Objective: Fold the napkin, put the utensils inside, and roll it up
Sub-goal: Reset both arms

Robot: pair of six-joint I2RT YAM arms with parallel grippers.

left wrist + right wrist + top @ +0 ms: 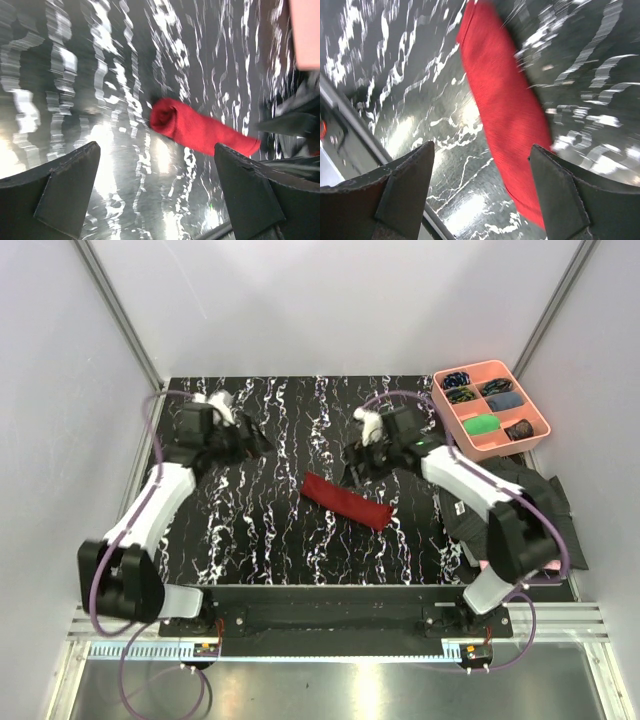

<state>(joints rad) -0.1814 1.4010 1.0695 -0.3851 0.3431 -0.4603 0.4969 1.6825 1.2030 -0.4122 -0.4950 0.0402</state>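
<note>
The dark red napkin lies rolled into a long tube on the black marbled table, slanting from upper left to lower right near the middle. It shows in the left wrist view and the right wrist view. The fork and spoon are hidden from view. My left gripper is open and empty at the back left, well clear of the roll. My right gripper is open and empty just above the roll's far side, not touching it.
A pink compartment tray with small items stands at the back right. A dark striped shirt lies at the right edge over a pink cloth. The table's front edge runs below the roll.
</note>
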